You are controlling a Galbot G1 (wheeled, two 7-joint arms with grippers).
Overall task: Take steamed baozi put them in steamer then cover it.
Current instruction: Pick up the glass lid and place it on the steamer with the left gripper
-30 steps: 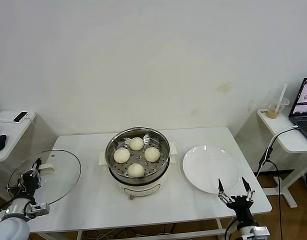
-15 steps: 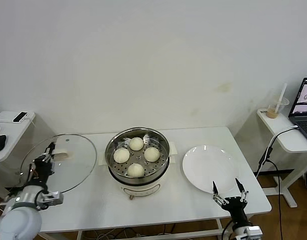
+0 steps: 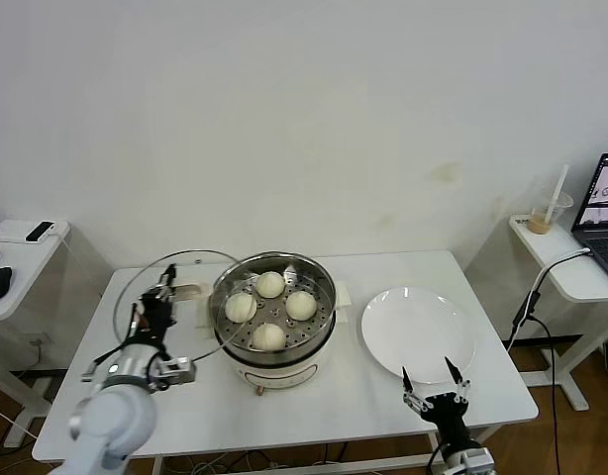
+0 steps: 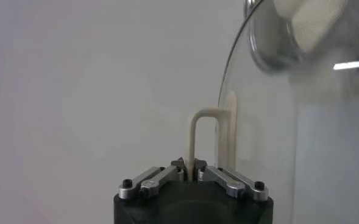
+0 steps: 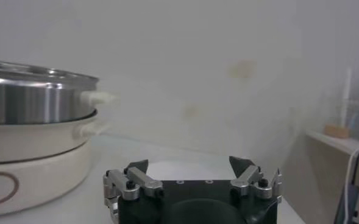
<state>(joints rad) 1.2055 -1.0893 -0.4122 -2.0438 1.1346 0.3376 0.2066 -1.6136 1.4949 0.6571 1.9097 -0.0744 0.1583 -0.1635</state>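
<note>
Cover (image 3: 175,297) in my left end effector (image 3: 165,293) hangs tilted above the worktop (image 3: 383,396), its glass disc leaning so the far edge sits higher and its right rim overlaps the left rim of the steamer (image 3: 272,312). The cream oblong handle (image 4: 206,143) runs roughly left to right in my head view, and the fingers (image 4: 161,178) are clamped tight on it; the left wrist view shows the handle loop rising straight out from between the closed tips, with the glass standing edge-on beside it.

Four steamed baozi (image 3: 270,309) sit on the perforated tray inside the steamer, arranged as a diamond, none touching the cover. The steamer stands at the middle of the worktop, with a white plate (image 3: 418,334) just to its right.

My right end effector (image 3: 432,392) hovers low at the near right edge of the worktop, fingers spread wide and holding nothing.

Compared with a second ago, the cover has travelled from beyond the worktop's left edge to the steamer's side, and the right end effector has dropped lower and slightly leftward.
</note>
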